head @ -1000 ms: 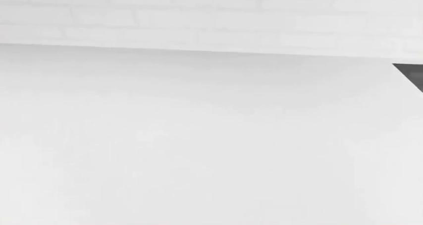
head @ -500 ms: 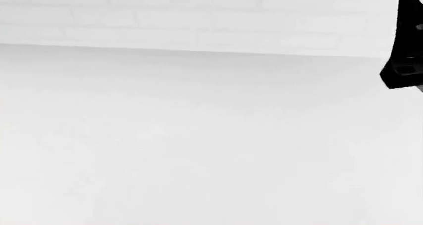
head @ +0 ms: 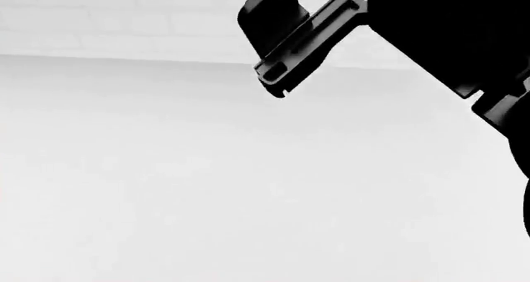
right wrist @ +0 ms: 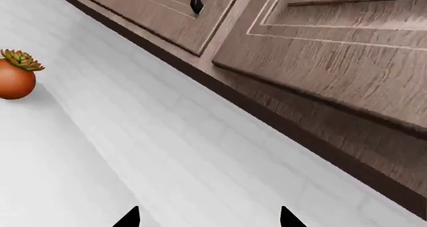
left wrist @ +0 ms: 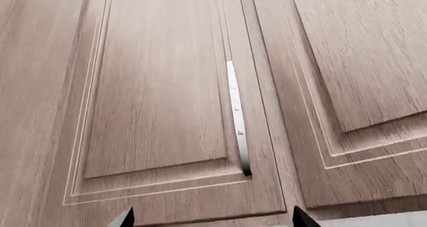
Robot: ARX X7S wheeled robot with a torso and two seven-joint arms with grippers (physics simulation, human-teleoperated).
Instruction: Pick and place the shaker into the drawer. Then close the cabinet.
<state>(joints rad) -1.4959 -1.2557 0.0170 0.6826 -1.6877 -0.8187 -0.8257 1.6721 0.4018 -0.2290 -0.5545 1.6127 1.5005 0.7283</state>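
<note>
The right gripper has its fingertips apart on nothing, over white counter and brick wall, with upper cabinet doors beyond and a potted succulent off to one side. The left gripper, fingers also spread and empty, faces a panelled door just ahead. Neither shaker nor drawer shows anywhere (the head view is mostly blank counter). My worry: reaching blind, the raised right arm could strike those doors.
</note>
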